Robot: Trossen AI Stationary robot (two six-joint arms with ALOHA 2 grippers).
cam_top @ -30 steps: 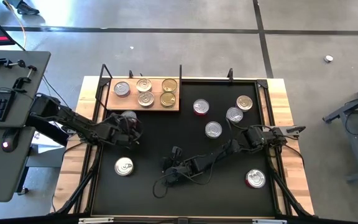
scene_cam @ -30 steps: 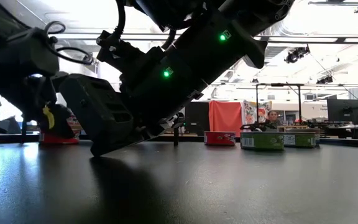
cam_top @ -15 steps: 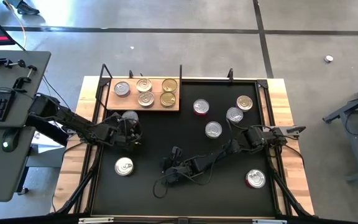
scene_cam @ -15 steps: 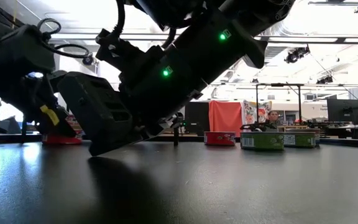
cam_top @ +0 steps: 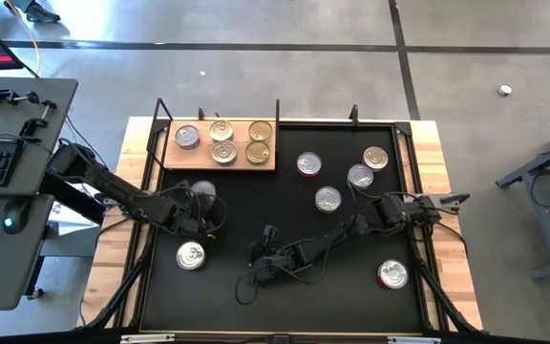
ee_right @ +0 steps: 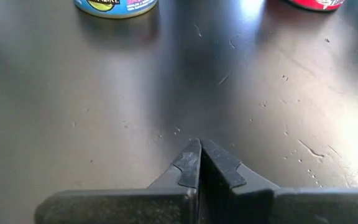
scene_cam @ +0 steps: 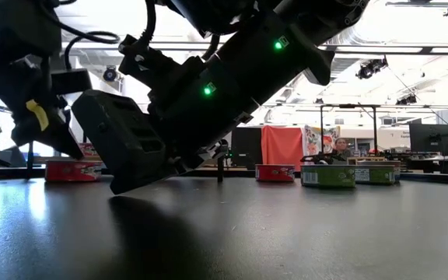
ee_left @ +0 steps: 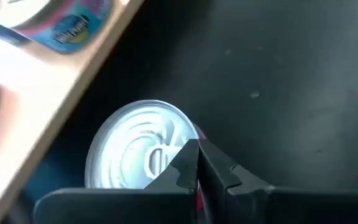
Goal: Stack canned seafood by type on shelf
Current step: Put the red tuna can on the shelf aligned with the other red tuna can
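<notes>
- Canned seafood lies in three groups: five tins on the shelf (cam_top: 220,143), four loose on the mat's far right part, and three more nearer the front.
- Left gripper (ee_left: 197,163) has its jaws pressed together, holding nothing; the tips sit over the edge of a silver-lidded tin (ee_left: 138,152) lying on the black mat (cam_top: 285,225) just in front of the shelf.
- In the high view the same tin (cam_top: 201,190) shows partly under the left gripper (cam_top: 199,212), just off the shelf's front edge.
- Another silver tin (cam_top: 190,255) lies on the mat nearer the front edge, close to the left arm.
- Right gripper (ee_right: 199,163) also has its jaws shut and empty, lying low over bare mat near the middle front (cam_top: 261,268).
- Beyond it, the right wrist view shows a blue-sided tin (ee_right: 115,6) and a red-sided tin (ee_right: 319,4), both apart from the tips.
- Shelf tins: one silver (cam_top: 188,137), two pale ones (cam_top: 222,141) and two gold-lidded ones (cam_top: 259,141), set side by side.
- Right part of the mat: a red-sided tin (cam_top: 308,164), a gold-topped tin (cam_top: 375,157), and two silver ones (cam_top: 359,176) (cam_top: 327,199), near each other but not touching.
- A red-sided tin (cam_top: 391,274) sits alone near the front right corner.
- The mat covers a wooden desk (cam_top: 447,225).
</notes>
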